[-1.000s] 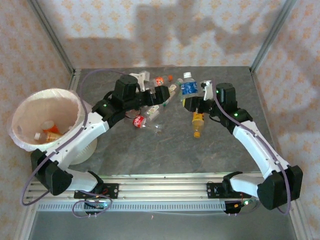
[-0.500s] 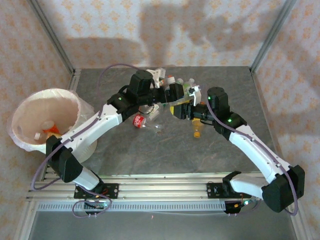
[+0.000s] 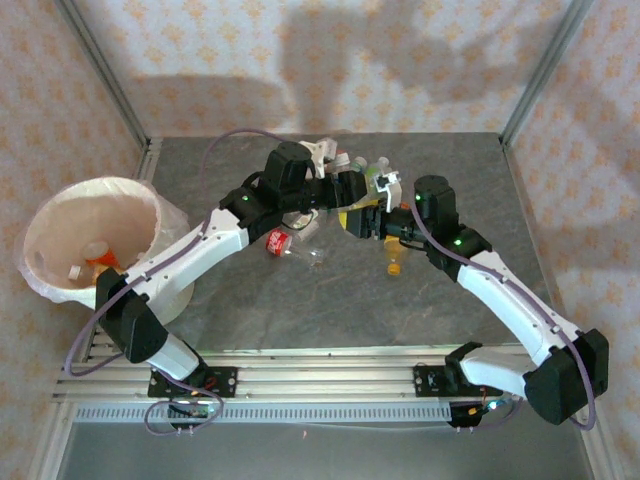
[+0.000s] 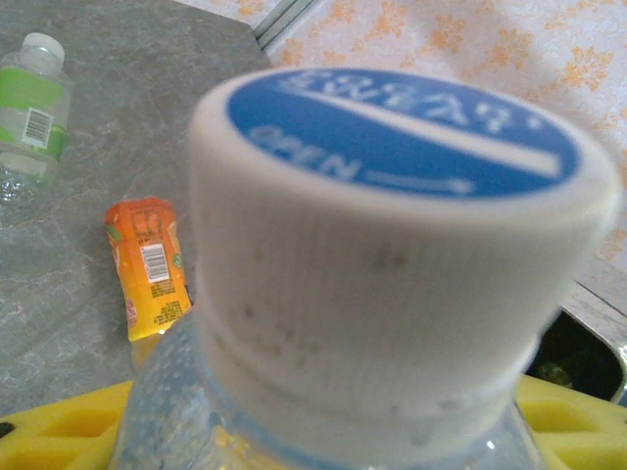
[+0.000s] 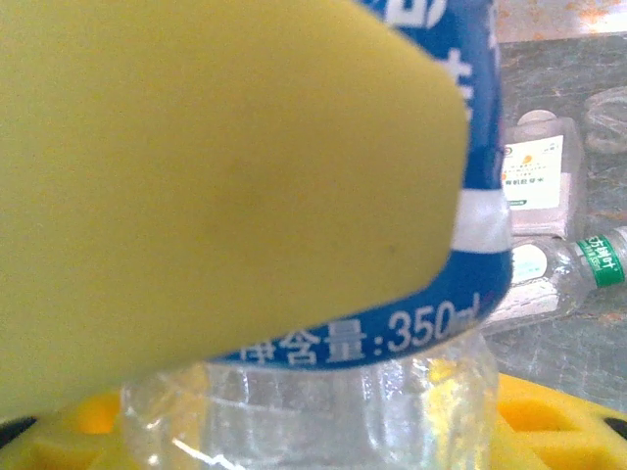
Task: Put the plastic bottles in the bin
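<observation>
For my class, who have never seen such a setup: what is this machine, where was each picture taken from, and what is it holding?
These are two robot arms bolted to a grey table. The wide picture looks down from above; the two close-ups come from cameras on the wrists. The right fingers clamp a blue-labelled bottle, and the left fingers are right by its white cap. Other bottles, like a red-labelled one, lie on the table. A bag-lined bin stands at the left.
</observation>
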Controlling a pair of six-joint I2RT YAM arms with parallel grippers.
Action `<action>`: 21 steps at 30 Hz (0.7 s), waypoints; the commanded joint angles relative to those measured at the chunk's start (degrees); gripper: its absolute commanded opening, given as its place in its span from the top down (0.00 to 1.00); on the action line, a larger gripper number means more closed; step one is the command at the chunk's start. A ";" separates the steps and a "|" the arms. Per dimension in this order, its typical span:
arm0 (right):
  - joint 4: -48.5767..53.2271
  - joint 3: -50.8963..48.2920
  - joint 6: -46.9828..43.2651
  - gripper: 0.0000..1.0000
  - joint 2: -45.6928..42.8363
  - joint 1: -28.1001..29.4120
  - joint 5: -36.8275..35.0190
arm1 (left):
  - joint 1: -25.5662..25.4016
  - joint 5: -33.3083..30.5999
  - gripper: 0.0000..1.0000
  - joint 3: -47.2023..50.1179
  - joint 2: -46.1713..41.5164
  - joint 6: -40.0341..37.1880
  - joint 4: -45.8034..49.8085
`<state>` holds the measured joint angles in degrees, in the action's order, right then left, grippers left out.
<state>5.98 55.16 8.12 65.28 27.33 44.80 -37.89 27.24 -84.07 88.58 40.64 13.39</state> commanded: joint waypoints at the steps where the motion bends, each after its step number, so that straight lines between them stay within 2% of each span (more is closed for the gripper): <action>1: -2.43 -0.05 -1.48 0.38 -1.64 0.37 0.60 | -0.13 0.48 0.37 -0.80 0.14 -0.93 -2.24; 3: -0.68 0.03 -2.96 0.27 -2.16 0.35 -0.12 | -0.08 -0.10 0.39 -1.17 0.11 -1.42 -2.13; 8: 4.07 0.55 -7.51 0.12 -3.77 0.35 -1.38 | 0.02 -5.29 0.42 -0.51 -1.91 -2.94 -0.42; 9: 4.89 0.74 -8.20 0.00 -4.22 0.36 -1.81 | 0.01 -6.65 0.43 -0.18 -2.62 -3.39 0.04; 13: 8.28 1.33 -11.86 0.01 -6.13 0.35 -3.01 | 0.86 -11.68 0.44 0.33 -5.71 -4.89 3.22; 16: 10.71 2.13 -14.34 0.01 -7.40 0.35 -4.43 | 2.32 -18.78 0.45 0.61 -9.14 -6.76 7.23; 21: 12.15 2.81 -15.31 0.01 -8.06 0.35 -10.57 | 6.54 -25.69 0.48 1.10 -15.31 -9.09 13.69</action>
<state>16.58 55.59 -4.78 58.24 27.35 39.18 -33.30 9.23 -83.20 77.21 34.57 21.93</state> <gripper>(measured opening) 0.991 0.587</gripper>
